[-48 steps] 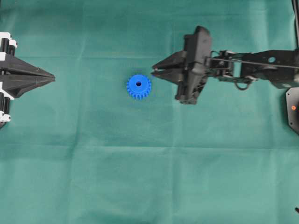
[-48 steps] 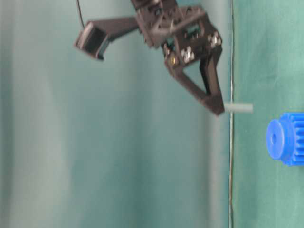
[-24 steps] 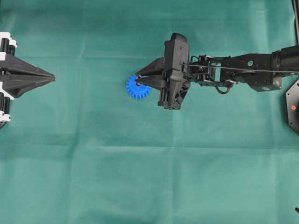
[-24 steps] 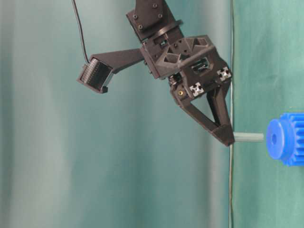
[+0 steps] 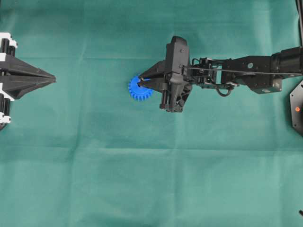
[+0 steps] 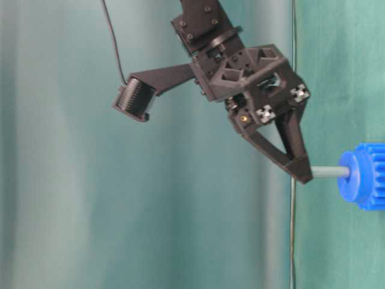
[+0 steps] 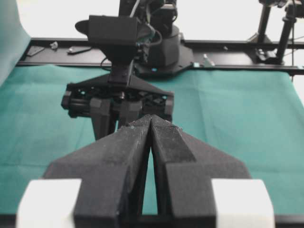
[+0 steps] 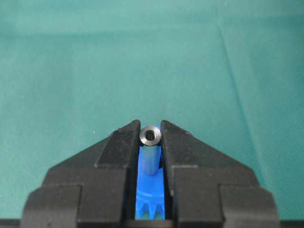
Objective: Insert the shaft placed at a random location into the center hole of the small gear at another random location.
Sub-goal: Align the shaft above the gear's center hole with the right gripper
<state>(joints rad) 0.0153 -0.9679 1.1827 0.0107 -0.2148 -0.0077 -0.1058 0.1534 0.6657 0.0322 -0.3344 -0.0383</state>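
1. Overhead view: the right gripper (image 5: 142,85) reaches across from the right and hangs over the small gear (image 5: 137,91), which lies flat on the green cloth (image 5: 142,179). Its tips cover the middle of the gear, I think because the pin must go in from directly above. The left gripper (image 5: 52,78) waits at the left edge, well apart from the gear.

2. Table-level view: this picture is turned sideways, so the cloth stands at the right. The shaft (image 6: 329,172) sticks out from the gripper tip and its far end touches the hub of the gear (image 6: 363,183). It seems to be just at the center hole, with most of its length outside.

3. Left wrist view: the fingers (image 7: 137,152) of the left gripper are pressed together and hold nothing. The right arm (image 7: 118,90) works beyond them.

4. Right wrist view: the two fingers (image 8: 118,147) are clenched on the shaft (image 8: 150,142), only a pin's width apart. We look along the shaft, with the blue gear (image 8: 151,192) directly beneath. I judge the alignment good.
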